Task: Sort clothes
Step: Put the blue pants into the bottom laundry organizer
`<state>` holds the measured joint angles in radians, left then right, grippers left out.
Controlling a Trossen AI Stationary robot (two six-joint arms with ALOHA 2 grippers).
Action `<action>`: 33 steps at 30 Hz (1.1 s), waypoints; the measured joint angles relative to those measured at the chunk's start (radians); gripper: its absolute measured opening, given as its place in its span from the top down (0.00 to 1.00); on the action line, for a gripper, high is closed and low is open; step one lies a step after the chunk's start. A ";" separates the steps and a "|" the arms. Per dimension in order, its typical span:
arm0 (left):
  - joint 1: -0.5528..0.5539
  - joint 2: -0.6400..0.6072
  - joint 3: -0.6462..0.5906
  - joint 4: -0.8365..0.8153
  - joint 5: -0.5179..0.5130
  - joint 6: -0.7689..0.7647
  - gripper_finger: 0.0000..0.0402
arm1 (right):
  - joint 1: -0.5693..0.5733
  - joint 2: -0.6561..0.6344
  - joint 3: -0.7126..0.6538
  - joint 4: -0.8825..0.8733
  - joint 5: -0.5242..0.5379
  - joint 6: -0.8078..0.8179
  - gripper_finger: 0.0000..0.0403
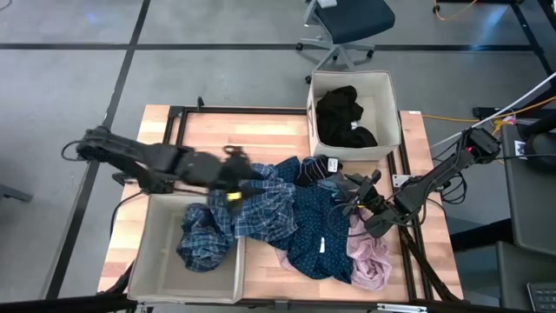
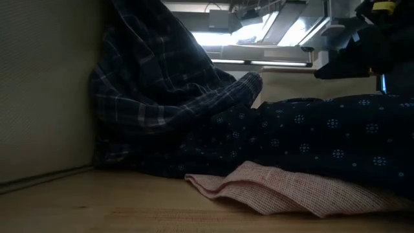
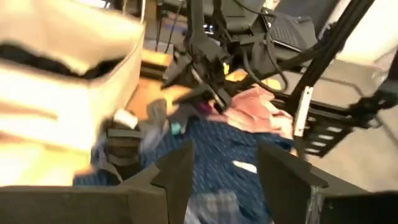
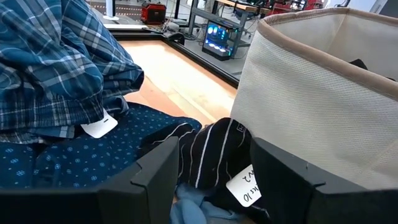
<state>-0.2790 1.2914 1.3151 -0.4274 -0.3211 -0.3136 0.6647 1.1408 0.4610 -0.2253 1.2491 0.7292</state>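
Observation:
A blue plaid shirt (image 1: 252,209) drapes from the table over the rim into the near-left beige box (image 1: 148,252). A navy white-dotted garment (image 1: 317,230) lies beside it, with a pale pink one (image 1: 369,256) at its right. A black-and-white striped garment (image 4: 208,155) and a small teal piece (image 4: 186,208) lie by the far box (image 1: 387,87), which holds a black garment (image 1: 347,117). My left gripper (image 1: 239,178) is open above the plaid shirt. My right gripper (image 4: 214,168) is open, its fingers just short of the striped garment.
The far box's wall (image 4: 323,93) stands close beside my right gripper. In the low view the near box's wall (image 2: 45,84) fills the left, with the plaid shirt (image 2: 162,84), the navy garment (image 2: 310,136) and the pink one (image 2: 278,188) heaped beside it. Bare wood (image 1: 234,135) shows at the far left.

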 joint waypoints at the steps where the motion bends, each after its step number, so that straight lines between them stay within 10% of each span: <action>1: 0.024 0.029 0.000 0.032 0.035 0.031 0.60 | 0.000 0.000 0.000 0.000 0.000 0.000 0.50; 18: 0.155 0.568 0.438 -0.432 0.185 0.123 0.60 | 0.000 0.000 0.000 -0.011 -0.003 -0.003 0.50; 33: 0.148 0.758 0.461 -0.593 0.273 0.115 0.60 | 0.000 0.003 0.001 -0.011 -0.013 -0.002 0.50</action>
<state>-0.1310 2.0493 1.7760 -1.0208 -0.0484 -0.1986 0.6647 1.1435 0.4618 -0.2365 1.2358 0.7269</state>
